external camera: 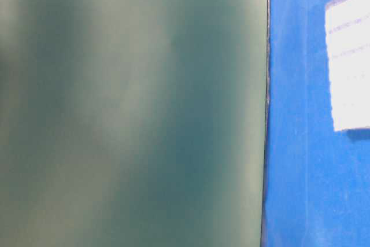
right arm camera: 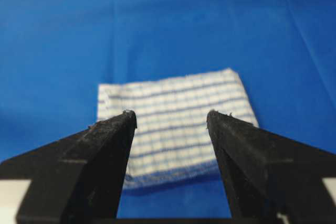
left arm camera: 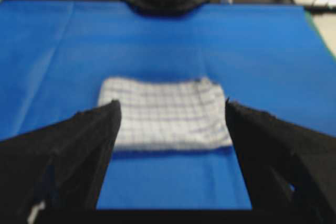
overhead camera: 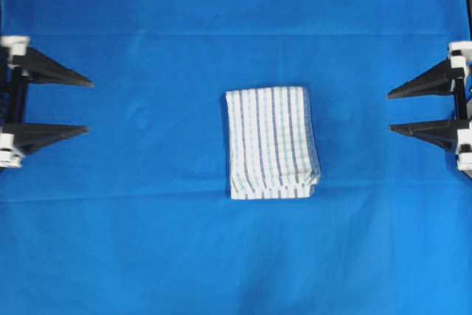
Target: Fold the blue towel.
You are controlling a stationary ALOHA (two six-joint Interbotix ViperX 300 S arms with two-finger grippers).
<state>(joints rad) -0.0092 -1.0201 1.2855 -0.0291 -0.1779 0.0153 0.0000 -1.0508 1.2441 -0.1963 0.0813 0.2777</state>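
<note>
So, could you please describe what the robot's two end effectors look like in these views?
Both look alike. The left end effector and right end effector each carry two long, matte black, wedge-shaped fingers tapering to points, with rough, slightly frayed tips. White blocks sit at the finger bases on a black body. No cables or markings are discernible.

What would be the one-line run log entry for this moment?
white cloth towel with blue check stripes: folded, centre of blue table cloth | left end effector: open, empty, apart | right end effector: open, empty, apart
</note>
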